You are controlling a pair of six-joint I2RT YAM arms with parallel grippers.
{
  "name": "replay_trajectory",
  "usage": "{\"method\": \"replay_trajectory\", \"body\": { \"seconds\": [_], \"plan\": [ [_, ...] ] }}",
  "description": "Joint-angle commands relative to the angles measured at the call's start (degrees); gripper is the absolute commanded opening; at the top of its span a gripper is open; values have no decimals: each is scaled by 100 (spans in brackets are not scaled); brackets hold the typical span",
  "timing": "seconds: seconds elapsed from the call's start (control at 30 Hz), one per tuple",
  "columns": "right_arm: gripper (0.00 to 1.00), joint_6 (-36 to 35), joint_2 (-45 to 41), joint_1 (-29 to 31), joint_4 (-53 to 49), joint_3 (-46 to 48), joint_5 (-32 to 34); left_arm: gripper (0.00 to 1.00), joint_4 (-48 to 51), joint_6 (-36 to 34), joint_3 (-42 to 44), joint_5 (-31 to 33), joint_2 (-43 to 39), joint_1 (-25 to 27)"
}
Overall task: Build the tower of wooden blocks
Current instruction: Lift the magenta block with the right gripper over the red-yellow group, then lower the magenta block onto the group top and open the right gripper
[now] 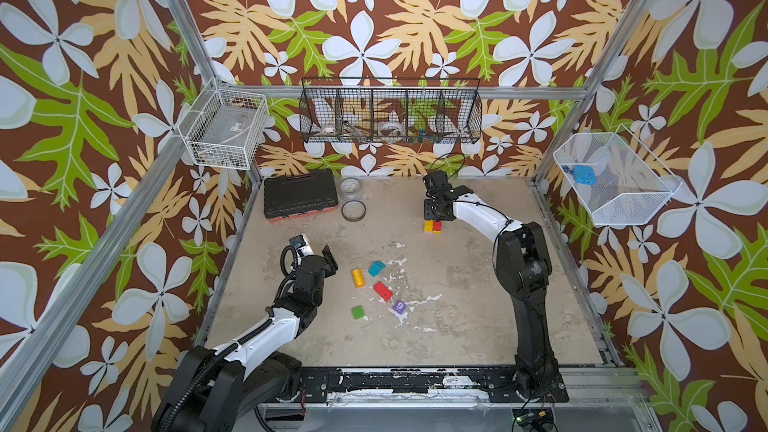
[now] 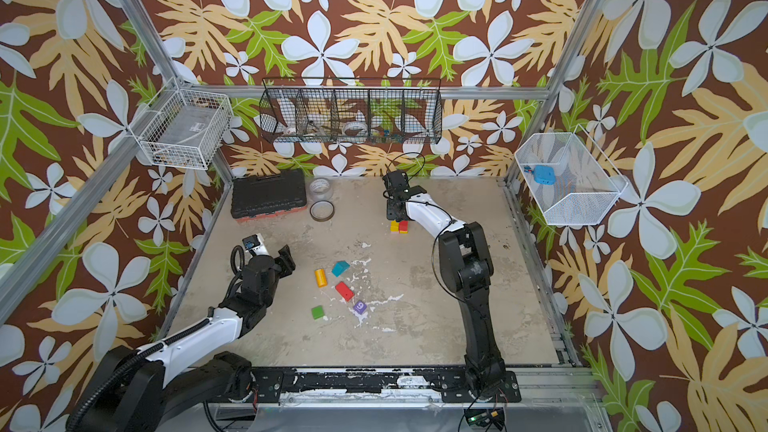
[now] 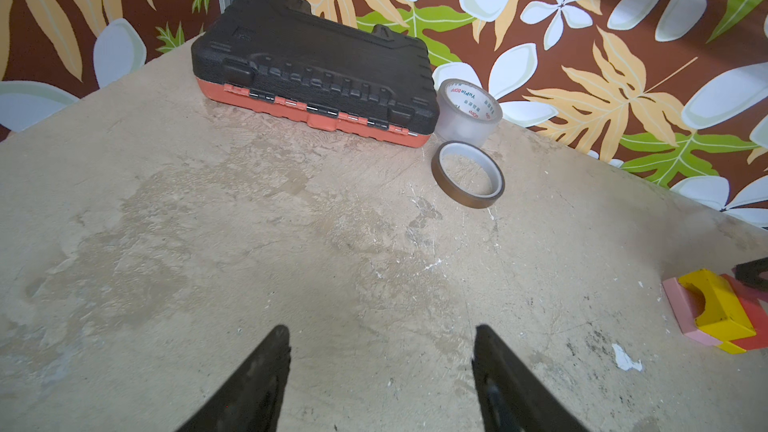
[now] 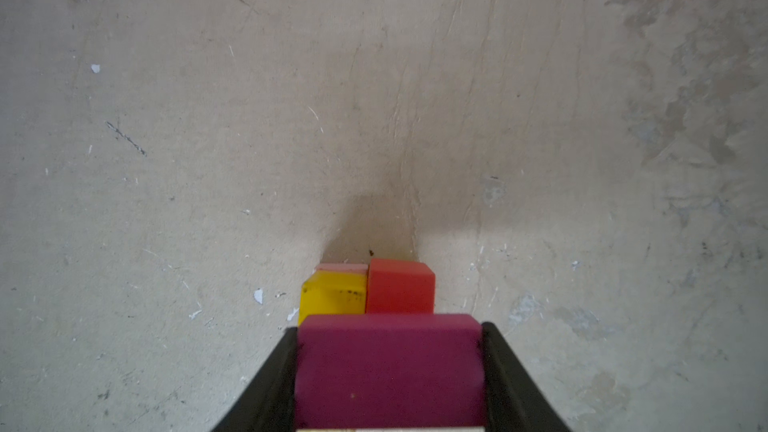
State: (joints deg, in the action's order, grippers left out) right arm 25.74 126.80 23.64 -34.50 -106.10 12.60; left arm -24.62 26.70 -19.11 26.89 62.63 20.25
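Right wrist view: clamps a magenta block (image 4: 390, 371) in the right gripper (image 4: 389, 328), directly over the tower (image 4: 368, 290) of yellow, red and pink bricks; contact unclear. Sits toward the back of the tabletop (image 1: 457, 305), right of centre. Left gripper (image 3: 380, 328): fingers well apart. Reads "9" on the purple cube (image 1: 399, 306), "YuPin BOPP" on the clear tape roll (image 3: 469, 112). Scuffed beige surface, white chips; floral wallpaper (image 1: 374, 14) all round.

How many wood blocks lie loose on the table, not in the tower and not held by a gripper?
5, clustered in the middle: orange block, teal block right of it, red block, then purple cube and green block nearest the front. The arms might hide others.
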Motion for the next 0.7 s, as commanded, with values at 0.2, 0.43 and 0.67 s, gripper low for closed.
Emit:
{"method": "replay_trajectory", "body": {
  "seconds": [0.2,0.43,0.67],
  "plan": [
    [24,98,-6,10,115,-18,-38,70,-94,-37,-40,-3,3,-12],
    [30,98,79,10,93,-102,-47,70,-87,-50,-42,-9,13,-12],
    [34,125,204,17,34,-249,-72,70,-95,-48,-49,-18,30,-12]
  ]
}}
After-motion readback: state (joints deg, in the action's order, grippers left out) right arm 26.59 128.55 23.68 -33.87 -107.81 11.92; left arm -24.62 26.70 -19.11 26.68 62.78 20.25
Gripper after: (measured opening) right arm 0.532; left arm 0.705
